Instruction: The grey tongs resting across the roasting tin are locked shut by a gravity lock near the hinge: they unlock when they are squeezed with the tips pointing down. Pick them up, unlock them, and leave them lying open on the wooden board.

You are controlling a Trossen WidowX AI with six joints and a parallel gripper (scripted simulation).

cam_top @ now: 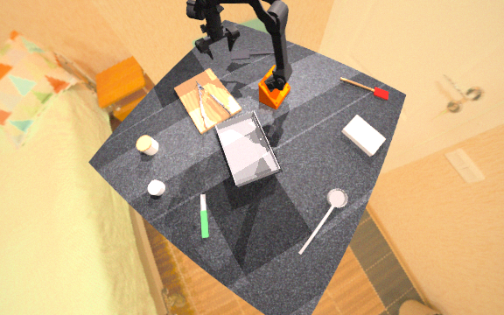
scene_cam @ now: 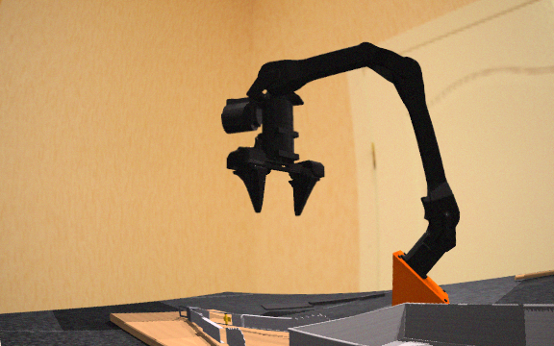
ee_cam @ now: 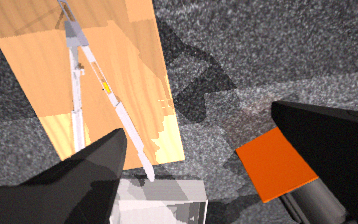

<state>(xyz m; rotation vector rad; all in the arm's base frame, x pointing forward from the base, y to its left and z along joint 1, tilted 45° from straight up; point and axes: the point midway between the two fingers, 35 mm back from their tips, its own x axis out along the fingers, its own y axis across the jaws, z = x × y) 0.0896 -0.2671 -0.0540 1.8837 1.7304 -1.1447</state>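
From the top, you see the grey metal tongs [cam_top: 201, 97] [scene_cam: 205, 323] [ee_cam: 125, 121] lying spread in a V on the rectangular wooden board [cam_top: 186, 90] [scene_cam: 147, 327] [ee_cam: 25, 55], beside the grey roasting tin [cam_top: 245, 150] [scene_cam: 344, 327] [ee_cam: 162, 190]. In the exterior view, your black two-fingered gripper [cam_top: 222, 50] [scene_cam: 278, 213] [ee_cam: 197, 122] hangs above the surface [cam_top: 296, 227] [scene_cam: 32, 327] [ee_cam: 280, 45], open and empty. At the wrist, its fingers stand wide apart.

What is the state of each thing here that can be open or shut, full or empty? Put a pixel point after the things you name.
Tongs [cam_top: 225, 104] [ee_cam: 132, 129]: open, arms spread, lying on the wooden board.
Claw [cam_top: 220, 49] [scene_cam: 278, 213] [ee_cam: 197, 122]: open, holding nothing, raised above the table.
Roasting tin [cam_top: 245, 150] [scene_cam: 465, 324] [ee_cam: 162, 190]: uncovered, nothing seen inside.
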